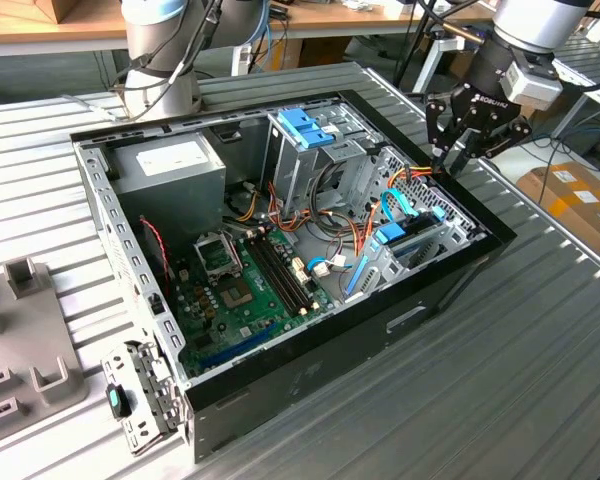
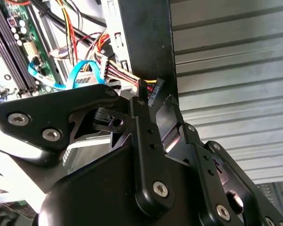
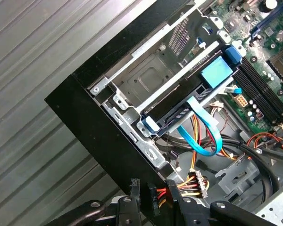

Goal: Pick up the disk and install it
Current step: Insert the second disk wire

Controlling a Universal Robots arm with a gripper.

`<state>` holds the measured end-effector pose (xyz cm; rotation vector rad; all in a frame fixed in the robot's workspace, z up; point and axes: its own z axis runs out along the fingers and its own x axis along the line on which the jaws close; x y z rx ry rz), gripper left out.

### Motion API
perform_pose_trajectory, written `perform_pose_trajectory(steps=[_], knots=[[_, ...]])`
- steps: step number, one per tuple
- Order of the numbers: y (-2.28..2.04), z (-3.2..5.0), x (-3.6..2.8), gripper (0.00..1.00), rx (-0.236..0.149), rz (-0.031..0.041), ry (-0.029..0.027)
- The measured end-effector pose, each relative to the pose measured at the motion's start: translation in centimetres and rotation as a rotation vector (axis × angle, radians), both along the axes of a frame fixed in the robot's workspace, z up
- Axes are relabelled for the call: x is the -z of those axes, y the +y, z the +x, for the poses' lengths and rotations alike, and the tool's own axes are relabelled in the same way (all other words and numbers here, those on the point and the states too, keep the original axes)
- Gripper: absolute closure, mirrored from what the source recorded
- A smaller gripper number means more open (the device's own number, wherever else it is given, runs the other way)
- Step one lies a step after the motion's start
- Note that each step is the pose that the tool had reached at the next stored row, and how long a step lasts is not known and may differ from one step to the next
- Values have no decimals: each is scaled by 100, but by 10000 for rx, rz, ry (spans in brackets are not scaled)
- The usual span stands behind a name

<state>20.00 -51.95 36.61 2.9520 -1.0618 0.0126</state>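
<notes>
The disk [image 3: 191, 96], a dark flat drive with bright blue side rails, lies inside the metal drive bay at the case's front corner. In the exterior view its blue rails [image 1: 412, 232] show at the case's right side. My gripper [image 1: 448, 158] hangs above the case's far right wall, beyond the disk and apart from it. In both wrist views the gripper [image 2: 154, 96] [image 3: 152, 188] has its fingers a narrow gap apart. A black cable plug [image 3: 153, 194] on coloured wires shows in that gap; no grip on it is visible.
The open black computer case [image 1: 280, 370] lies on a ribbed metal table. Inside are a green motherboard [image 1: 245, 290], a grey power supply [image 1: 170, 165], a tall metal cage with a blue bracket [image 1: 305, 125], a blue ribbon cable [image 3: 205, 136] and wire bundles. A second arm's base [image 1: 160, 60] stands behind.
</notes>
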Motion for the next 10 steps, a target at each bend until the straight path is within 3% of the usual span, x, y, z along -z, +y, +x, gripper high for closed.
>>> perform_pose_trajectory(steps=[4, 10], knots=[[0, 12, 0, 64, -538, 1, 0], [1, 15, 0, 64, -567, 0, 0]])
